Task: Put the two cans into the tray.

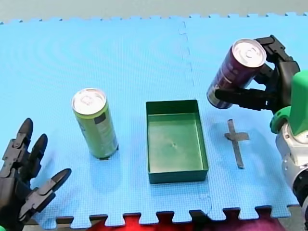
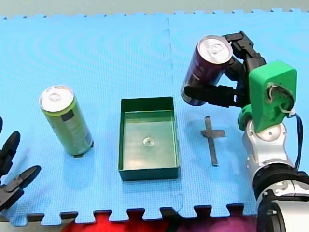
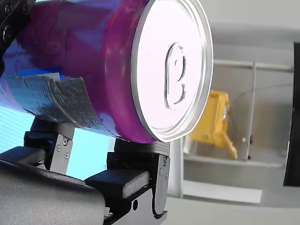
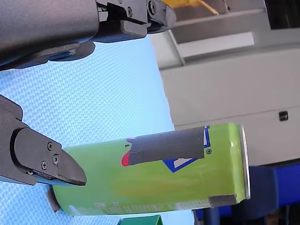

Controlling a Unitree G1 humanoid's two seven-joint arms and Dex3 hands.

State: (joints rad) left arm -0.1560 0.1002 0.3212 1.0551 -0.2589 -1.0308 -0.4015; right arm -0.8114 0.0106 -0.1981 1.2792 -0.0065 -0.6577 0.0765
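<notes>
First head view showed your right robot hand (image 1: 272, 82) raised at the right side of the scene, its fingers and thumb closed around the purple can (image 1: 236, 72). The can was held clear of the blue foam mat (image 1: 96, 57) that covered the counter. It was tilted, with its silver top leaning up toward the camera and its base pointing down toward the tray. It hung to the right of the green tray (image 1: 172, 105), above a cross of grey tape (image 1: 236, 142) stuck to the mat just beside the tray's right wall. The tray sat in the middle of the mat. The green can (image 1: 96, 125) stood upright on the mat to the left of the tray, apart from it, so both cans were outside the tray. Your left robot hand (image 1: 24, 178) was at the near left corner, holding nothing and well apart from the green can. First wrist view showed the purple can up close in that right hand, with a dark finger (image 3: 136, 173) pressed against its side below the rim. Second wrist view showed the green can with a strip of grey tape (image 4: 166, 145) on its side. Black fingers (image 4: 42, 159) were near it but not touching.
</notes>
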